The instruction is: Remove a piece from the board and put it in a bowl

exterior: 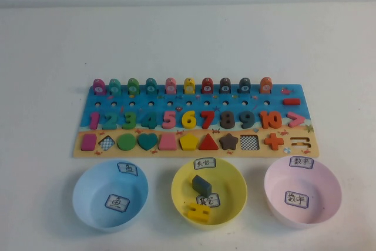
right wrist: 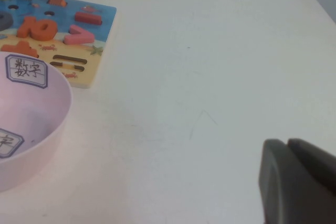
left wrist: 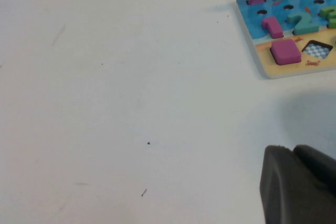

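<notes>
High view: you see the board [exterior: 194, 119] lying flat across the middle of the white table [exterior: 47, 57], with a row of coloured pegs along its far edge, the numbers 1 to 10 below them, and a row of shape pieces along its near edge. Two shape slots in that near row show only a checkered base: one second from the left end, one just right of the dark star [exterior: 228, 141].

Three bowls stand in a line just in front of the board. The light blue bowl [exterior: 88, 195] is on the left, the yellow bowl [exterior: 182, 195] in the middle, and the pink bowl [exterior: 326, 195] on the right. Each carries white handwritten labels.

The piece [exterior: 201, 184], a dark slate-blue square block, lies inside the yellow bowl, tilted against the far part of its floor. A yellow piece [exterior: 198, 212] lies in the same bowl, nearer the front wall, apart from the block.

Neither arm appears in the high view. In the left wrist view, the left gripper [left wrist: 299, 184] shows only as a dark corner above bare table, well apart from the left end of the board [left wrist: 273, 51]. In the right wrist view, the right gripper [right wrist: 296, 179] shows likewise above bare table, to the right of the pink bowl [right wrist: 47, 129]. Both grippers are closed.
</notes>
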